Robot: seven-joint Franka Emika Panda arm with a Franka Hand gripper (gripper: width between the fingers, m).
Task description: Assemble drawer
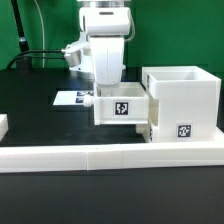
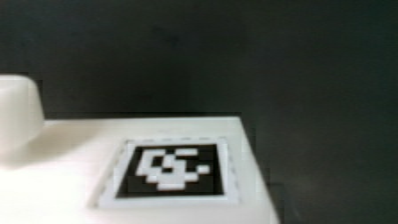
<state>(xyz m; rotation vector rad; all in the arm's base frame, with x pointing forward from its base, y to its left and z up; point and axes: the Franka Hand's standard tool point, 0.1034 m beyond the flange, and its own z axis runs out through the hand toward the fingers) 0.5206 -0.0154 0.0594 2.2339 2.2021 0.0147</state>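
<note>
Here the gripper (image 1: 108,90) hangs low over a tray (image 1: 121,106), its fingertips pinching the tray. The tray, tagged on its front, sits at the housing (image 1: 182,100), on the exterior view's left side of it. The housing stands upright on the black bench (image 1: 30,95), against the border wall (image 1: 100,155). The marker board (image 1: 72,98) lies behind the tray. The wrist view shows a blurred tag (image 2: 171,170) on white plastic.

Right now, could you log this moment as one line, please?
gripper: jaws pinching tray | tray: just outside housing | marker board: behind
</note>
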